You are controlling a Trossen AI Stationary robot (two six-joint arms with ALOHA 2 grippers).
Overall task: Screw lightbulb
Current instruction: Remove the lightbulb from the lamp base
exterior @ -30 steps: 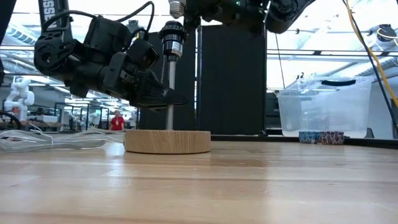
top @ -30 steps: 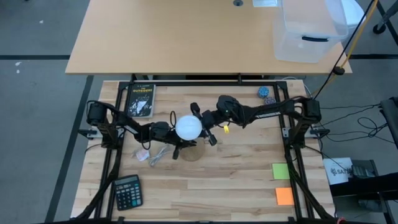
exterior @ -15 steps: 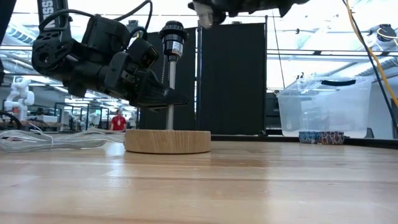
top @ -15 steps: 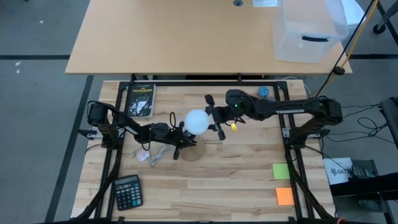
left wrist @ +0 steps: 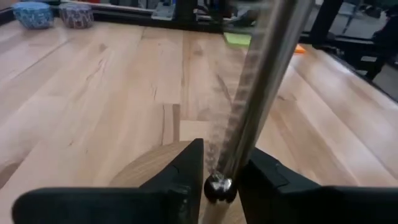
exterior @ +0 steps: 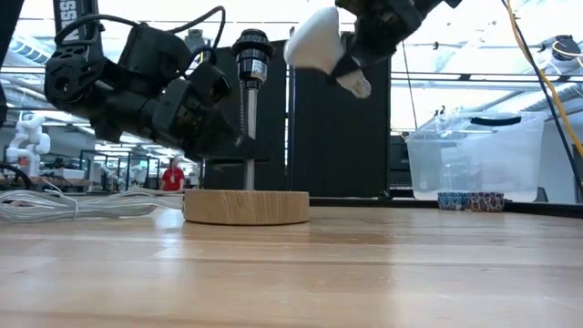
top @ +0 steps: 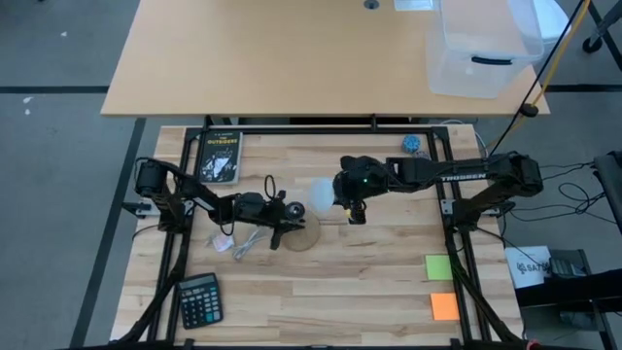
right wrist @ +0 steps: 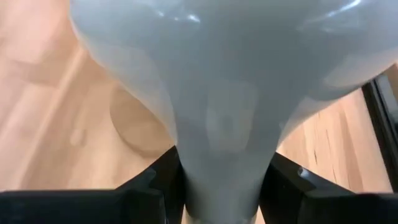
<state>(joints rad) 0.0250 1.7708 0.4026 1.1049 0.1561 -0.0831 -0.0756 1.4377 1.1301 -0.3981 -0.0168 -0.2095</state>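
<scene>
Right hand (exterior: 351,68) clamped on lightbulb (exterior: 314,41) neck, tilted, beside socket (exterior: 251,47); left hand (left wrist: 221,180) fingers apart around stand rod (left wrist: 258,93).

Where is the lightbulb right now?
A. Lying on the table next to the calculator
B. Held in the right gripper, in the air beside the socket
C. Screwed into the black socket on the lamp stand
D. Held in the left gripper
B. In the low view the lightbulb hangs tilted in the right gripper, off to the side of the black socket, whose top stands bare.
</scene>
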